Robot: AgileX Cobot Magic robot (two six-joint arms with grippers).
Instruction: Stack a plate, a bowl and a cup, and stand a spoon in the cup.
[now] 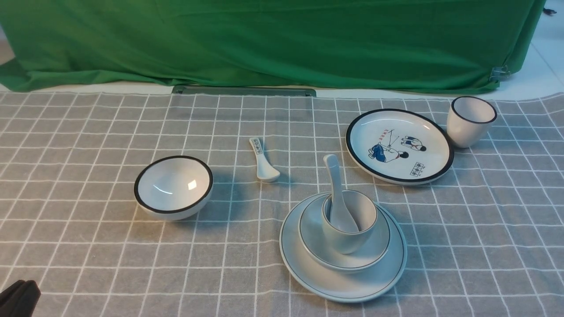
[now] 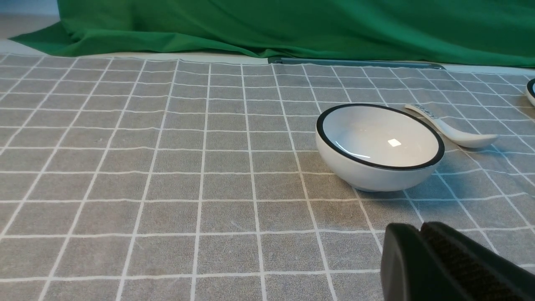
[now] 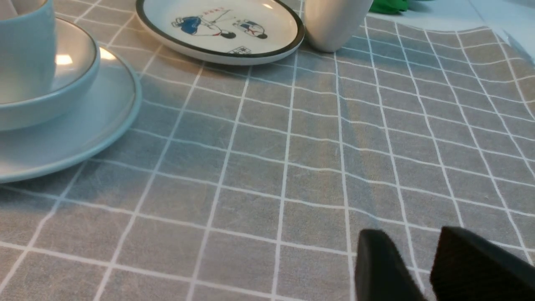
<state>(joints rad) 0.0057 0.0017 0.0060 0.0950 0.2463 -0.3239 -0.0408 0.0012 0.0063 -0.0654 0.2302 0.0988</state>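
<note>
Stack done: spoon (image 1: 338, 193) leans in cup (image 1: 350, 222), cup in bowl (image 1: 379, 246), bowl on plate (image 1: 343, 286).
Left gripper (image 2: 420, 234) pads pressed together, empty; right gripper (image 3: 411, 251) slightly parted, empty. Both parked clear, so nothing gets nudged.

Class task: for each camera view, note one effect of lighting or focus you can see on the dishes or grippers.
Front view: square glare patch inside the black-rimmed bowl. Left wrist view: same glare; left gripper looms blurred. Right wrist view: bright reflection on the bowl; right gripper soft-edged.
</note>
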